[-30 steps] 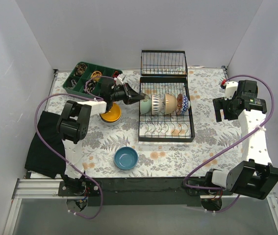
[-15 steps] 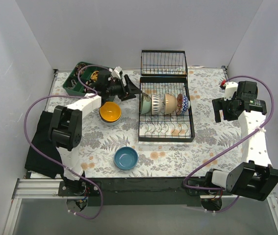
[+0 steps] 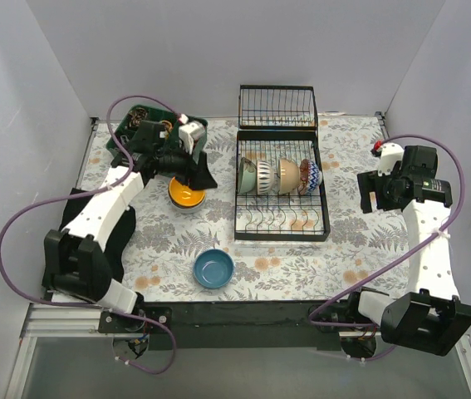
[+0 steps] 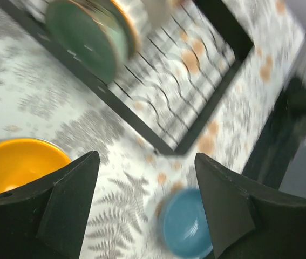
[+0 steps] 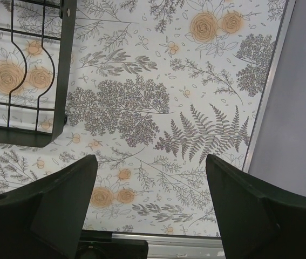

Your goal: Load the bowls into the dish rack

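The black dish rack (image 3: 281, 223) holds several bowls on edge in one row: mint green (image 3: 246, 175), dark-and-white striped (image 3: 265, 176), beige (image 3: 287, 174) and blue patterned (image 3: 310, 175). An orange-yellow bowl (image 3: 187, 195) sits on the table left of the rack, and a solid blue bowl (image 3: 214, 268) lies nearer the front. My left gripper (image 3: 202, 176) hovers open and empty over the orange-yellow bowl's right rim. The left wrist view shows the orange-yellow bowl (image 4: 18, 164), the blue bowl (image 4: 188, 229) and the mint green bowl (image 4: 88, 40). My right gripper (image 3: 374, 193) hangs open and empty, right of the rack.
A green compartment tray (image 3: 139, 133) of small items stands at the back left. A black cloth (image 3: 77, 241) lies at the left edge. The rack's wire basket section (image 3: 277, 106) is at the back. The right wrist view shows the rack's corner (image 5: 61, 81) and flowered tablecloth (image 5: 196, 124).
My left gripper opened, let go of the mint green bowl in the rack, and drew back left to above the orange-yellow bowl. The right arm barely shifted.
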{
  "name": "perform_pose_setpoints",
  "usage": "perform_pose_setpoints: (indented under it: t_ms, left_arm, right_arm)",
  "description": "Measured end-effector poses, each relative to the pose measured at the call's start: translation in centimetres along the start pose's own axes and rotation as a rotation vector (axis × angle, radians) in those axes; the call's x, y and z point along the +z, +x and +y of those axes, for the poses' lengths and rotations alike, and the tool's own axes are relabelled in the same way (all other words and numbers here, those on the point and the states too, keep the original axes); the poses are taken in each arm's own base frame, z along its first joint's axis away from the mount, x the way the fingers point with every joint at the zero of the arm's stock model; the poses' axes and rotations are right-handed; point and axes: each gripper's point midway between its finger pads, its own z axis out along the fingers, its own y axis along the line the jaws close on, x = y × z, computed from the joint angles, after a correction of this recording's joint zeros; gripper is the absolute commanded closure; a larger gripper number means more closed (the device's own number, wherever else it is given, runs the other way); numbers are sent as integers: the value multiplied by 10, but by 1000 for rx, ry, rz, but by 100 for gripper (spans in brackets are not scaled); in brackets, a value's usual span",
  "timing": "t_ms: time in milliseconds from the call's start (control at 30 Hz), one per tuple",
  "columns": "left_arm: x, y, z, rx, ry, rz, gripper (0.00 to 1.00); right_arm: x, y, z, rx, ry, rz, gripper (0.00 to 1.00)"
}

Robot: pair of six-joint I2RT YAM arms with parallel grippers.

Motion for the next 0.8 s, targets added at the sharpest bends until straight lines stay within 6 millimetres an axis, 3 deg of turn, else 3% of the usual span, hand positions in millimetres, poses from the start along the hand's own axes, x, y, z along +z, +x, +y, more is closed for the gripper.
perform_pose_setpoints:
  t_ms: [100, 167, 267, 367, 567, 667, 800]
  left_arm:
    - [-15, 48, -43, 250, 77, 133, 28]
    - [-34, 101, -76, 444, 151, 234, 27]
    - [-52, 155, -109, 614, 256, 324, 29]
    - [-64, 195, -114, 703, 297, 409, 30]
    - [-67, 278, -104, 781, 349, 639, 30]
    - [-64, 296, -104, 824, 360, 686, 30]
    - [-51, 294, -104, 853, 333, 655, 30]
  right_arm:
    - [-2, 4, 3, -4, -2, -14, 10]
    - [-2, 8, 6, -4, -8, -19, 10]
    - [-1, 16, 11, -3, -19, -17, 10]
    - [-3, 20, 13, -2, -18, -25, 10]
    - [-13, 19, 14, -9, -3, -62, 10]
    - [-18, 18, 15, -11, 5, -81, 10]
    - [-23, 17, 15, -14, 14, -105, 10]
